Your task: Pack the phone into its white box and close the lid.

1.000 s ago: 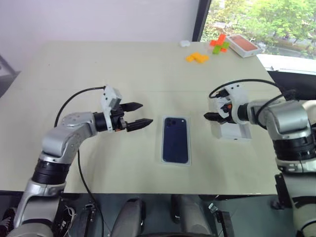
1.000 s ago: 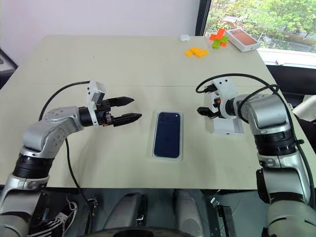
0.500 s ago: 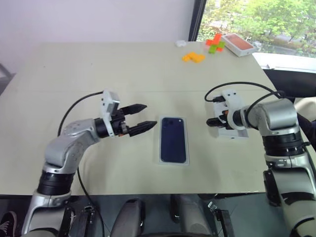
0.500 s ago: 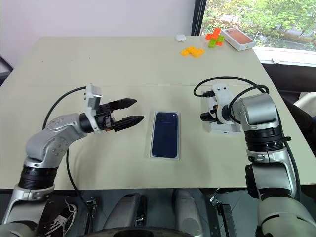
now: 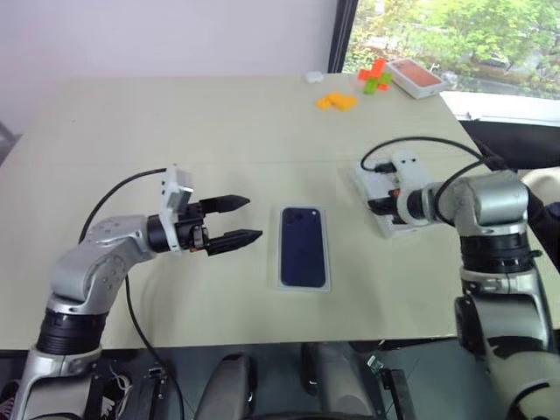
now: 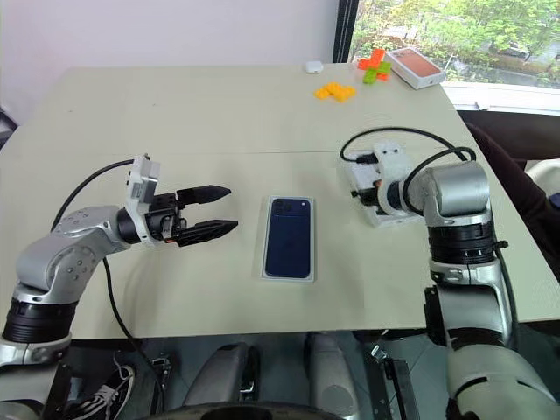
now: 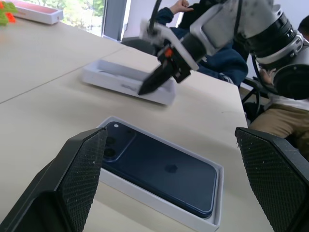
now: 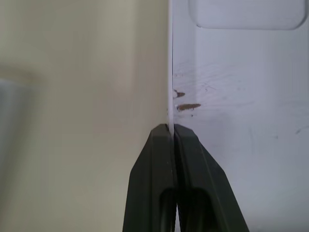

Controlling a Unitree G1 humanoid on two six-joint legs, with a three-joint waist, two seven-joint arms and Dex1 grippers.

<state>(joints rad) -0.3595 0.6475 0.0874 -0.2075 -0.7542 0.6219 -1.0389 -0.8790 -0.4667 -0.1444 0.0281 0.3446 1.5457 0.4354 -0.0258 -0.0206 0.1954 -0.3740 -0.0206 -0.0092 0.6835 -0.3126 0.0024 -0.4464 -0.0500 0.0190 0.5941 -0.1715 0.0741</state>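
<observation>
The pale beige table [image 5: 219, 122] stood beside a window with green trees outside, and at its far right corner we saw orange and green blocks [image 5: 350, 92] next to a white box with an orange-red top [image 5: 416, 77]. Near the middle of the table the phone [image 5: 304, 258] lay face down inside the white box [image 5: 304, 285], its camera cluster at the far end. To its left our left gripper [image 5: 234, 220] hovered above the table with fingers spread wide, pointing towards the phone and apart from it. To the right of the phone lay the lid [image 5: 385, 213], open side up, and our right gripper [image 8: 172, 133] was clamped tight on its thin side wall.
</observation>
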